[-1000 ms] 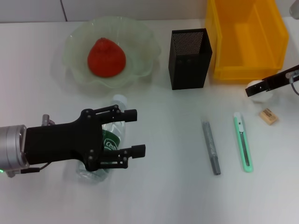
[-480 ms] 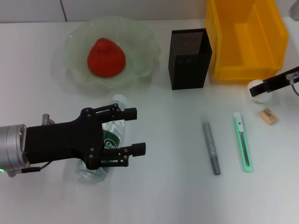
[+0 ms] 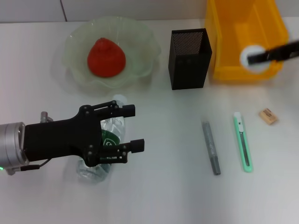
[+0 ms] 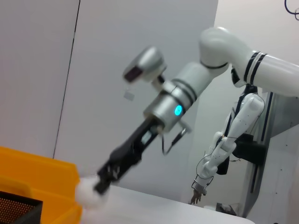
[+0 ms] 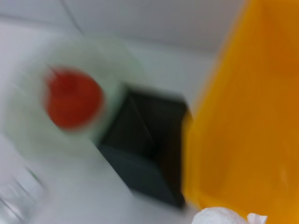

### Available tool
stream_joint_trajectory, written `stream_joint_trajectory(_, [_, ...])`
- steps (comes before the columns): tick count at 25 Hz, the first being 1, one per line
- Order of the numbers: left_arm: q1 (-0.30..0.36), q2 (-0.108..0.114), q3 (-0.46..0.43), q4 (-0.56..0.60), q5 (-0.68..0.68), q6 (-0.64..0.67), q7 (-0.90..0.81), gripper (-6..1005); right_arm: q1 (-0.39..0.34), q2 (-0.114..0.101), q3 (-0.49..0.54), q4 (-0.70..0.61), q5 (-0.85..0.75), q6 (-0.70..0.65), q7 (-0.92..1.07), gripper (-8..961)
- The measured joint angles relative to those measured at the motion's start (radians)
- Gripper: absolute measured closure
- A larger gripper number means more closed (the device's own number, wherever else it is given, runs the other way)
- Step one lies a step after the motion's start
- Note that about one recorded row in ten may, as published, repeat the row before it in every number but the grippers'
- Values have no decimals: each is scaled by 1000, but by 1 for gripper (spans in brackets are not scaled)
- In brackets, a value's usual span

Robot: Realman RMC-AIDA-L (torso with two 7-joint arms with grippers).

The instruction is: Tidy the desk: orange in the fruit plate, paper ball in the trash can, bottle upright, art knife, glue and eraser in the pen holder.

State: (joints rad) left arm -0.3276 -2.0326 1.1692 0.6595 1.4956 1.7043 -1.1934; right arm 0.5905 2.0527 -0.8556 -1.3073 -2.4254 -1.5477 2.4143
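Note:
My right gripper (image 3: 256,57) is shut on the white paper ball (image 3: 249,57) and holds it over the front of the yellow trash bin (image 3: 224,42). The ball also shows in the left wrist view (image 4: 88,193) and the right wrist view (image 5: 224,217). My left gripper (image 3: 132,128) is open, low over the clear bottle (image 3: 111,137), which lies on its side. The orange (image 3: 106,57) sits in the green fruit plate (image 3: 74,42). The grey glue stick (image 3: 210,146), the green art knife (image 3: 243,142) and the eraser (image 3: 268,115) lie on the table, right of centre.
The black mesh pen holder (image 3: 189,58) stands between the plate and the yellow bin. The white table runs on in front of the glue stick and the knife.
My right gripper has lifted the paper ball off the table and carried it back over the yellow bin. My left gripper has barely moved over the bottle.

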Motion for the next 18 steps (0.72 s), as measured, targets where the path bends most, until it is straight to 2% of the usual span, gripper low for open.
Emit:
stream_joint_trajectory(2, [-3, -2, -1, 0, 0, 0, 6, 185, -17, -19, 8, -24, 83, 28, -11, 458])
stream_joint_trajectory(5, [-3, -6, -1, 0, 0, -1, 11, 185, -11, -32, 9, 12, 108, 140, -17, 458])
stream_joint_trajectory(9, [-3, -9, -2, 0, 0, -1, 13, 185, 29, -35, 1, 132, 99, 289, -46, 459])
stream_joint_trajectory(11, [-4, -11, -6, 0, 0, -1, 15, 184, 73, -36, 4, 231, 99, 329, -103, 459])
stream_joint_trajectory(15, [-3, -14, -10, 0, 0, -2, 15, 184, 95, -34, 6, 278, 101, 356, -135, 458])
stream_joint_trajectory(18, [-1, -14, -11, 0, 0, -1, 15, 184, 88, -30, 4, 269, 104, 368, -136, 370])
